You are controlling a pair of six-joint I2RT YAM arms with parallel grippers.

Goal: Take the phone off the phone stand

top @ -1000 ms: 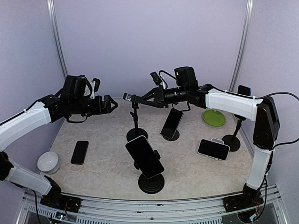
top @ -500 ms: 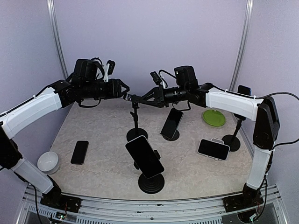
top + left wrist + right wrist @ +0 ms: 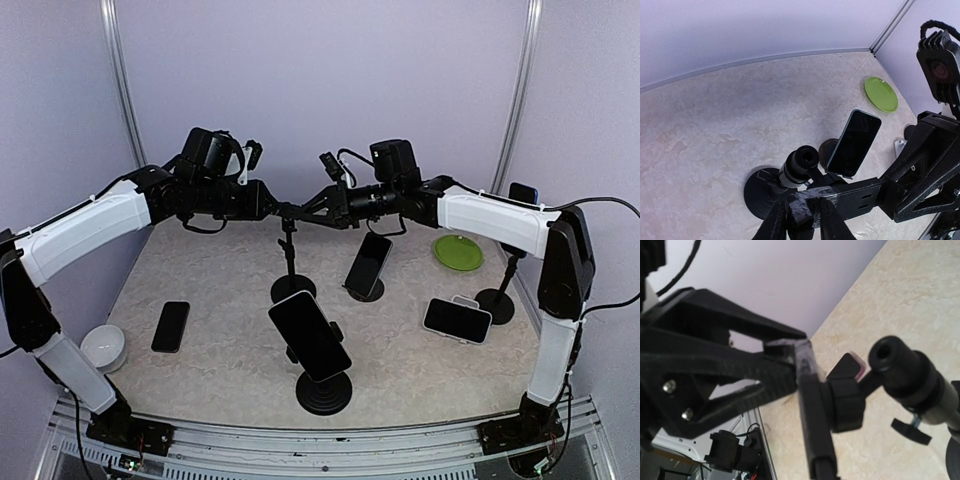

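No phone there: just the empty holder bar (image 3: 840,197) sits atop the tall black pole stand (image 3: 290,262), near the table's back edge. Left gripper (image 3: 802,212) pinches one end, right gripper (image 3: 796,354) the other. Looks like the right one letting go is what's next.

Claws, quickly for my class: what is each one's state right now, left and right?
Left claw: closed on one end of the stand's holder bar.
Right claw: closed on its other end.
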